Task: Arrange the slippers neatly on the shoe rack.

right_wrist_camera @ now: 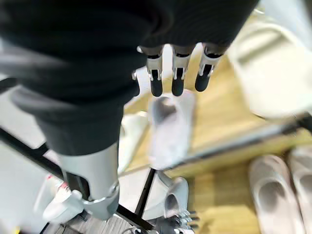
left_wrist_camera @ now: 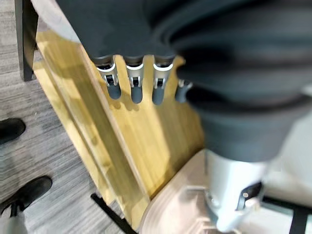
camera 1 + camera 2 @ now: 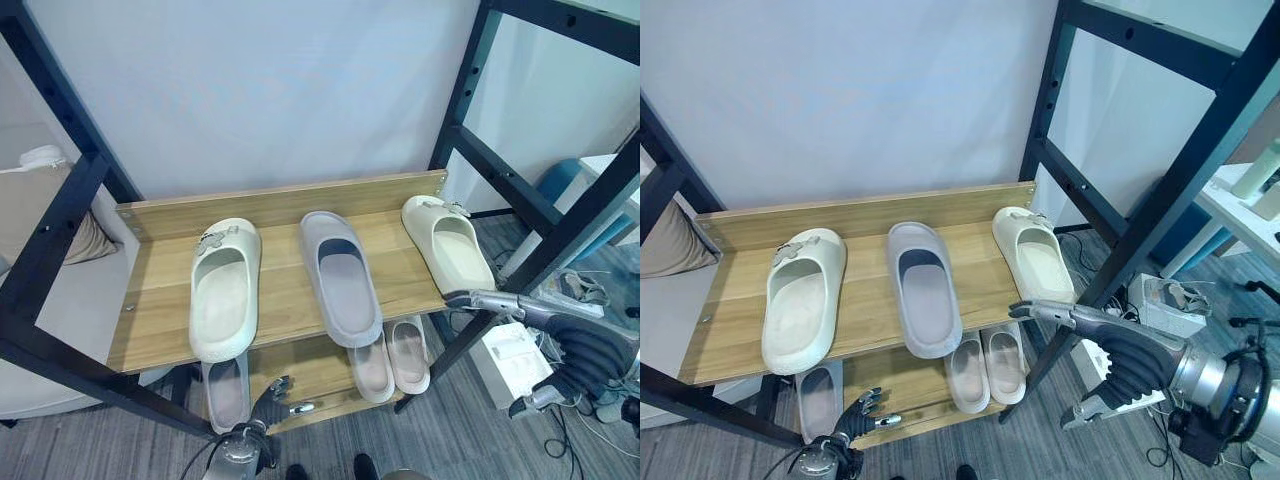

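Nearest the robot, the left hand hangs low in front of the lower shelf, its fingers relaxed and spread, holding nothing. On that lower shelf lie three pinkish slippers: one at the left under the upper board, and a pair side by side toward the right.

The right hand reaches in from the right with its fingers stretched out straight and empty. Its tips lie at the front right corner of the upper shelf, just at the heel of the right cream slipper.

On the upper shelf three slippers stand apart. The left cream slipper sits roughly straight. The grey slipper in the middle overhangs the front edge a little. The right cream slipper is angled, with its toe toward the middle and its heel out by the black frame post.

The step in hand looks to be grasping that right cream slipper. To do it well, the right hand should press flat against the outer side of the heel and push it gently inward, so the slipper turns parallel to its neighbours without sliding off the edge. The grey one would then want a nudge backward.
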Tool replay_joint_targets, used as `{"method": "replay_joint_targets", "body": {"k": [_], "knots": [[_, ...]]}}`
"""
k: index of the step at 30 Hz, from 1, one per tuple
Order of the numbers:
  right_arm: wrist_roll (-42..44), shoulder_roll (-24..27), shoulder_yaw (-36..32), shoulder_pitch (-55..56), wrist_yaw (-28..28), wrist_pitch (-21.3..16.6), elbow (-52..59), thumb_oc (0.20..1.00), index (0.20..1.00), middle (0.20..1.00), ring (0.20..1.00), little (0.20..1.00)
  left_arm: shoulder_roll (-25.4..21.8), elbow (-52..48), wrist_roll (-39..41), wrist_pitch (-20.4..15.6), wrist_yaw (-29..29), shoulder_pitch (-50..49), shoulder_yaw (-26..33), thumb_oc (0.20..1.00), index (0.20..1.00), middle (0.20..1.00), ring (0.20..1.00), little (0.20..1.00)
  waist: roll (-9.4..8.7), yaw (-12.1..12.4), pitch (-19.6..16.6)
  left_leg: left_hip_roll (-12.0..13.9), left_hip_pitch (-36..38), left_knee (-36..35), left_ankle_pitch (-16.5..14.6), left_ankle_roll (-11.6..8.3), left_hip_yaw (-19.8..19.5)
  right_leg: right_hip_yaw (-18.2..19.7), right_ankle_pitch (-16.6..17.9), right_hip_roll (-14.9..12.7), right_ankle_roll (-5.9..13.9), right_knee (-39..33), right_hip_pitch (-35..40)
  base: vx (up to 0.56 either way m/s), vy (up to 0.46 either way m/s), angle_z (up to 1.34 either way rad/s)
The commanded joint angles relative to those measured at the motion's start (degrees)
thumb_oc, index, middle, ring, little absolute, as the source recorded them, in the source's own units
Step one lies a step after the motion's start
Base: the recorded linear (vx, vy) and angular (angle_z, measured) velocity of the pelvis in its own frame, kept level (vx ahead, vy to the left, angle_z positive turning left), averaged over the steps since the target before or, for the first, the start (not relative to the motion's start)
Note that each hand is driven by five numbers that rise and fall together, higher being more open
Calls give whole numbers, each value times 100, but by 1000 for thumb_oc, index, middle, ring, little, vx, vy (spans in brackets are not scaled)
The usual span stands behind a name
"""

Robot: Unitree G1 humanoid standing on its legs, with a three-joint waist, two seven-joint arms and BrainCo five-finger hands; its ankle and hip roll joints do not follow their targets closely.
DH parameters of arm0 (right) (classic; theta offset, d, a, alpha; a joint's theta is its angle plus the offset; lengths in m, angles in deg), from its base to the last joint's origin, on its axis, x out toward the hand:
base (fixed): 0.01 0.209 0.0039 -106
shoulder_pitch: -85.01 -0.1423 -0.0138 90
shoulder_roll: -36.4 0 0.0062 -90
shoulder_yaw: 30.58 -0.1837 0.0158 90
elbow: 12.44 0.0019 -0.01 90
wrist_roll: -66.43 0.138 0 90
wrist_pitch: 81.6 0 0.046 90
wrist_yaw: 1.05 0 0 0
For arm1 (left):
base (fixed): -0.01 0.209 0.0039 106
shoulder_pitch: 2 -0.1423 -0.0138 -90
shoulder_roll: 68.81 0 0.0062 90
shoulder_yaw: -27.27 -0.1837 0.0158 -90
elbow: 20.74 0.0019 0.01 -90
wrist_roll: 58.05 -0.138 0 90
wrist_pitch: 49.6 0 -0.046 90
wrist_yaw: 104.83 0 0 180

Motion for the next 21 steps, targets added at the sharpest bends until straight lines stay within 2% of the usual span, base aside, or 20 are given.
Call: {"method": "replay_joint_targets", "body": {"k": [1, 3, 5, 7, 8, 9, 11, 13, 15, 21], "knots": [[240, -340, -48, -791, -685, -502, -95, 1000, 1000, 1000, 1000, 1000, 18, 158, 219, -400, -70, 372, 73, 1000, 1000, 1000, 1000, 1000, -190, 79, -81, 175, 166, -3, -313, -212, 93, 147, -131, -375, 543, 81, 24, -7, 34, -8], [166, -511, 136, -1216, -819, -521, -151, 1000, 1000, 1000, 1000, 1000, 36, 130, 282, -404, -82, 365, 77, 1000, 1000, 1000, 1000, 1000, -181, 92, -93, 175, 170, -3, -322, -198, 81, 141, -135, -378, 545, 86, 24, 4, 28, -14], [-81, -1006, 783, -2194, -1122, -547, -474, 1000, 1000, 1000, 1000, 1000, 49, -39, 444, -385, -73, 306, -4, 1000, 1000, 1000, 1000, 1000, -135, 219, -110, 161, 187, -3, -348, -158, 32, 90, -162, -397, 539, 96, 49, 22, 33, -11], [-112, -1011, 933, -2342, -1135, -544, -511, 1000, 1000, 1000, 1000, 1000, 9, -48, 448, -380, -71, 297, 44, 1000, 1000, 1000, 1000, 1000, -175, 173, -102, 158, 195, -3, -350, -158, 30, 89, -166, -400, 539, 96, 59, 6, 8, -3], [-569, -1244, 1202, -2778, -1318, -543, -608, 1000, 1000, 1000, 1000, 1000, 3, -92, 482, -380, -49, 274, 71, 1000, 1000, 1000, 1000, 1000, -167, 241, -89, 140, 211, -3, -364, -134, -30, 46, -189, -423, 531, 94, 92, 15, 11, 4], [-571, -1244, 1216, -2792, -1319, -544, -613, 1000, 1000, 1000, 1000, 1000, 1, -93, 482, -379, -48, 273, 77, 1000, 1000, 1000, 1000, 1000, -170, 234, -87, 139, 212, -3, -363, -134, -33, 44, -189, -424, 531, 94, 94, 42, 19, 8], [-1423, -1706, 1570, -3272, -1765, -502, -909, 1000, 1000, 1000, 1000, 1000, -2, -101, 465, -337, -45, 224, 107, 1000, 1000, 1000, 1000, 1000, -135, 339, -69, 116, 234, -3, -384, -100, -128, -34, -257, -458, 519, 127, 160, 41, 16, 14], [-1726, -1826, 1653, -3420, -1901, -476, -1014, 1000, 1000, 1000, 1000, 1000, -8, -115, 460, -322, -33, 206, 116, 1000, 1000, 1000, 1000, 1000, -114, 388, -56, 108, 242, -3, -390, -89, -167, -60, -277, -472, 516, 136, 180, 28, 14, 20], [-2351, -2461, 2297, -3948, -2272, -323, -1478, 1000, 1000, 1000, 1000, 1000, -68, -128, 400, -252, -26, 145, 156, 1000, 1000, 1000, 1000, 1000, -90, 556, 9, 66, 279, -3, -411, -49, -275, -143, -327, -518, 509, 130, 266, 50, 16, 7], [-2725, -3116, 3030, -4534, -2548, -138, -2153, 1000, 1000, 1000, 1000, 1000, -128, -111, 339, -207, -31, 76, 203, 1000, 1000, 1000, 1000, 1000, -86, 761, 80, 26, 300, -3, -412, -14, -411, -251, -372, -570, 491, 85, 372, 28, 3, 17]]}}
